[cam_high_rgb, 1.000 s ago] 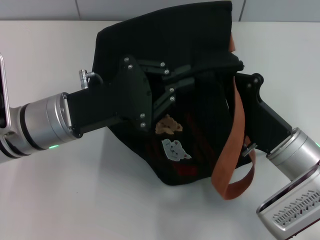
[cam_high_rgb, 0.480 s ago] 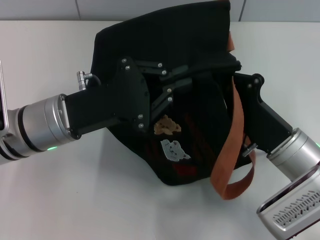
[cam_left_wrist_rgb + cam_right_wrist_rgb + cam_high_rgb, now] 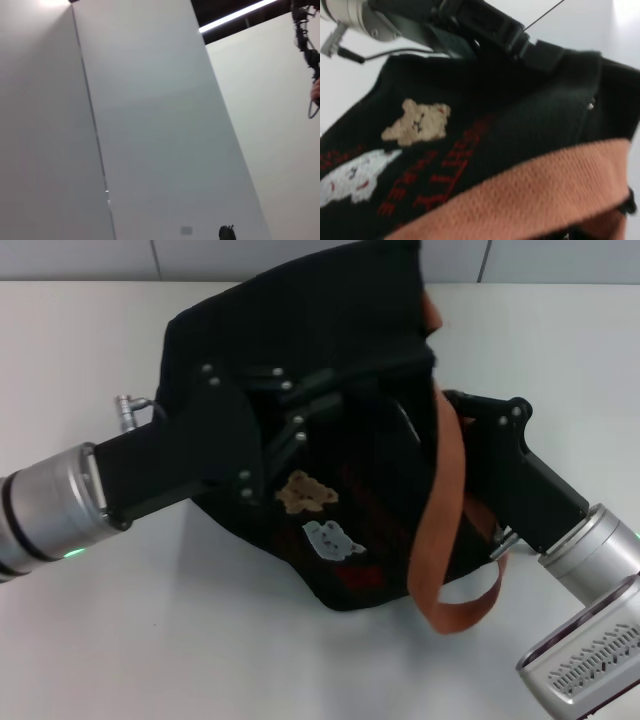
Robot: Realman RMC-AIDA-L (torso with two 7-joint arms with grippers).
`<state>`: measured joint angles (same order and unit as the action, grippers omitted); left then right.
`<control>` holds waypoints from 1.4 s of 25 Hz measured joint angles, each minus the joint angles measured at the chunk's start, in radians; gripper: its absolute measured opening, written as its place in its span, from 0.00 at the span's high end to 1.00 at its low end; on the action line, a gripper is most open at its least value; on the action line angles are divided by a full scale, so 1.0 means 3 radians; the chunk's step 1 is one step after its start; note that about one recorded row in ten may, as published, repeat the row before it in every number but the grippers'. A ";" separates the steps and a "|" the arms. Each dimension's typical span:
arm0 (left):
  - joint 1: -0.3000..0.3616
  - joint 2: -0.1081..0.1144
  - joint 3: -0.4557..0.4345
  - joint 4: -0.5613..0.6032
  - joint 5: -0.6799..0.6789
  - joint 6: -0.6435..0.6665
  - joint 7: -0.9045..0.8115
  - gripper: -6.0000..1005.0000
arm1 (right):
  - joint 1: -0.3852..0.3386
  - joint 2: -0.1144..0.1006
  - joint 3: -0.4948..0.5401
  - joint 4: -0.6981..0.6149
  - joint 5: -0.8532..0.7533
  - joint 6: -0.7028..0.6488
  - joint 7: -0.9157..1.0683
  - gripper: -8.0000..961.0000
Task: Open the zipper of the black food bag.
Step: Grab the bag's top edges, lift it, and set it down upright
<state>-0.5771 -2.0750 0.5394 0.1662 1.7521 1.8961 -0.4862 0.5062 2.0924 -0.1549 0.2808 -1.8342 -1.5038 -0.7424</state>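
White matte tabletop, pale wall panels behind. Left gripper reaches in from left: silver cylindrical wrist, black angular housing, linkage bars pressed onto bag's upper edge; finger state cannot tell, tips lost against black fabric. Black food bag at table centre, boxy soft fabric, tilted on its side, tan bear patch and white animal patch facing up. Woven orange-brown strap loops down right side. Zipper not discernible. Right gripper at bag's right flank, fingers hidden behind it.
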 joint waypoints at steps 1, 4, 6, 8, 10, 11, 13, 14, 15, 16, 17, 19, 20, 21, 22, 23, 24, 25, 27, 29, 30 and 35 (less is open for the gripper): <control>0.0033 0.0002 -0.0023 0.0007 -0.0001 0.0009 0.0000 0.90 | -0.0008 0.0000 0.0002 -0.0008 0.0003 0.0020 0.0000 0.99; 0.0137 0.0007 -0.0068 0.0056 -0.0021 0.0028 0.0000 0.90 | -0.0033 0.0000 0.0027 -0.0025 0.0006 0.0060 0.0000 0.99; 0.0200 0.0008 -0.0080 0.0086 -0.0053 0.0032 0.0000 0.90 | -0.0052 0.0000 0.0054 -0.0037 0.0007 0.0071 0.0001 0.99; 0.0292 0.0011 -0.0085 0.0120 -0.0114 0.0034 0.0000 0.90 | -0.0085 0.0000 0.0102 -0.0048 0.0007 0.0074 0.0016 0.99; 0.0351 0.0013 -0.0086 0.0149 -0.0153 0.0034 0.0000 0.90 | -0.0104 -0.0001 0.0122 -0.0059 0.0007 0.0074 0.0043 0.99; 0.0379 0.0015 -0.0088 0.0159 -0.0170 0.0034 0.0000 0.90 | -0.0112 -0.0002 0.0125 -0.0072 0.0007 0.0072 0.0067 0.99; 0.0418 0.0017 -0.0090 0.0171 -0.0192 0.0034 0.0000 0.90 | -0.0133 -0.0002 0.0130 -0.0112 0.0007 0.0058 0.0136 0.99; 0.0418 0.0017 -0.0090 0.0171 -0.0192 0.0034 0.0000 0.90 | -0.0133 -0.0002 0.0130 -0.0112 0.0007 0.0058 0.0136 0.99; 0.0441 0.0019 -0.0090 0.0178 -0.0203 0.0029 0.0000 0.90 | -0.0139 -0.0004 0.0140 -0.0127 0.0007 0.0051 0.0174 0.99; 0.0474 0.0020 -0.0097 0.0180 -0.0208 0.0021 -0.0001 0.90 | -0.0147 -0.0007 0.0160 -0.0150 0.0007 0.0046 0.0236 0.99; 0.0474 0.0020 -0.0097 0.0180 -0.0208 0.0021 -0.0001 0.90 | -0.0147 -0.0007 0.0160 -0.0150 0.0007 0.0046 0.0236 0.99; 0.0507 0.0023 -0.0118 0.0192 -0.0208 0.0016 0.0000 0.90 | -0.0155 -0.0008 0.0180 -0.0178 0.0007 0.0043 0.0291 0.99; 0.0520 0.0024 -0.0128 0.0200 -0.0208 0.0014 0.0000 0.90 | -0.0160 -0.0008 0.0189 -0.0196 0.0007 0.0043 0.0316 0.99; 0.0556 0.0025 -0.0155 0.0219 -0.0211 0.0010 0.0000 0.90 | -0.0172 -0.0010 0.0212 -0.0245 0.0008 0.0043 0.0384 0.99; 0.0556 0.0025 -0.0155 0.0219 -0.0211 0.0010 0.0000 0.90 | -0.0175 -0.0011 0.0223 -0.0263 0.0008 0.0043 0.0416 0.99; 0.0589 0.0025 -0.0188 0.0223 -0.0211 0.0009 0.0000 0.90 | -0.0178 -0.0012 0.0236 -0.0283 0.0009 0.0043 0.0456 0.99; 0.0589 0.0025 -0.0188 0.0223 -0.0211 0.0009 0.0000 0.90 | -0.0178 -0.0012 0.0236 -0.0283 0.0009 0.0043 0.0456 0.99; 0.0601 0.0025 -0.0201 0.0225 -0.0210 0.0008 0.0000 0.90 | -0.0180 -0.0014 0.0249 -0.0303 0.0011 0.0043 0.0496 0.99; 0.0632 0.0030 -0.0239 0.0229 -0.0211 0.0006 0.0000 0.90 | -0.0182 -0.0019 0.0273 -0.0357 0.0012 0.0042 0.0606 0.99; 0.0674 0.0034 -0.0264 0.0244 -0.0211 0.0002 -0.0001 0.90 | -0.0183 -0.0023 0.0291 -0.0445 0.0012 0.0042 0.0750 0.99; 0.0674 0.0034 -0.0264 0.0244 -0.0211 0.0002 -0.0001 0.90 | -0.0183 -0.0023 0.0299 -0.0463 0.0012 0.0042 0.0783 0.99; 0.0732 0.0034 -0.0301 0.0262 -0.0211 -0.0021 -0.0004 0.91 | -0.0182 -0.0026 0.0340 -0.0481 0.0012 0.0041 0.0856 0.97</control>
<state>-0.3577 -2.0647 0.4490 0.2448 1.6889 1.8897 -0.4875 0.4517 2.0845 -0.0528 0.1364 -1.8305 -1.4916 -0.4855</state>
